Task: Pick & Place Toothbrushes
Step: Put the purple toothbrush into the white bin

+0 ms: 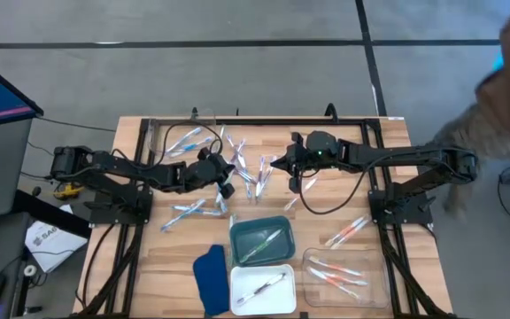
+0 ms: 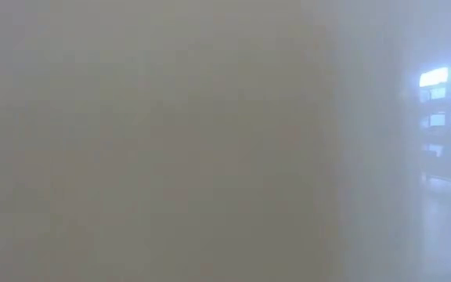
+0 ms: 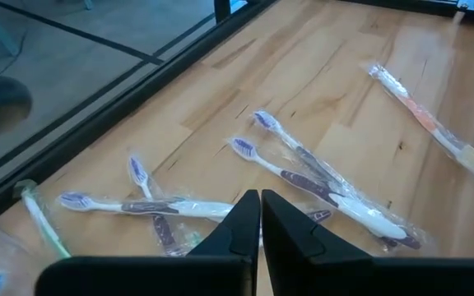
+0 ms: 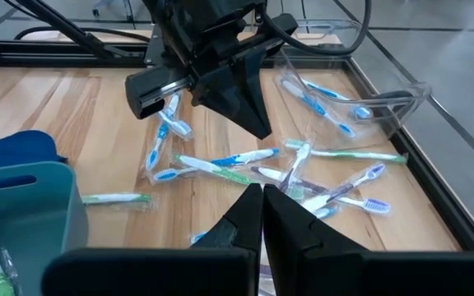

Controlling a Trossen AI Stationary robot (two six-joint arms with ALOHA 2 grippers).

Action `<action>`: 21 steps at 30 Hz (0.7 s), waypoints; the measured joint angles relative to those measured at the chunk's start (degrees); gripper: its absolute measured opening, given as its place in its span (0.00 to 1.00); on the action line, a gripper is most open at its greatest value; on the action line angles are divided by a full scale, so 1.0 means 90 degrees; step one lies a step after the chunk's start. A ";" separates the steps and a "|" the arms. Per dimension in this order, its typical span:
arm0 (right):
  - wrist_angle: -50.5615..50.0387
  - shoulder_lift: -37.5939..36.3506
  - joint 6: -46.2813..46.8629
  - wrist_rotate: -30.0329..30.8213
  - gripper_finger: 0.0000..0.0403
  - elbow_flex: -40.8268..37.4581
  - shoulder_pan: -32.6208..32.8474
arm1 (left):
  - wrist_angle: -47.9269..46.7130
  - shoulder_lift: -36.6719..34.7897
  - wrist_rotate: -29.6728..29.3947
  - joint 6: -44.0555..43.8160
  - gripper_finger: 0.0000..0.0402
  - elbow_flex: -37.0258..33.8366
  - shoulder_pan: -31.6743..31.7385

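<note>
From above, both arms meet over the loose toothbrushes (image 1: 253,173) scattered mid-table toward the far edge — the left gripper (image 3: 260,215) and right gripper (image 4: 262,210) each show fingers pressed together on nothing in their wrist views — while the low view gives only pale blur.

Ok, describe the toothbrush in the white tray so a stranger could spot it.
Start at the wooden table's front edge, where a white tray sits just below a green one. The lone toothbrush lies diagonally inside that white tray; its neighbour in the green tray is green-handled.
</note>
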 joint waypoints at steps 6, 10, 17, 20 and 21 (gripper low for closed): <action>0.0038 0.0000 0.0000 0.0000 0.01 0.0000 -0.0001 | -0.0004 -0.0002 0.0207 0.0529 0.02 0.0000 0.0068; 0.0110 0.0000 -0.0014 0.0000 0.01 0.0000 -0.0006 | -0.0005 -0.0002 0.1045 0.0973 0.02 0.0000 0.0509; 0.0825 0.0080 0.0321 -0.0001 0.01 0.0000 -0.0004 | -0.0102 -0.0002 0.2892 0.0384 0.02 0.0000 0.1437; 0.1095 0.0363 0.0680 0.0000 0.01 -0.0016 -0.0004 | -0.0153 -0.0002 0.3286 0.0495 0.02 0.0000 0.1405; 0.1321 0.0529 0.0799 0.0000 0.01 -0.0009 -0.0004 | -0.0151 -0.0005 0.3295 0.0554 0.02 0.0000 0.1366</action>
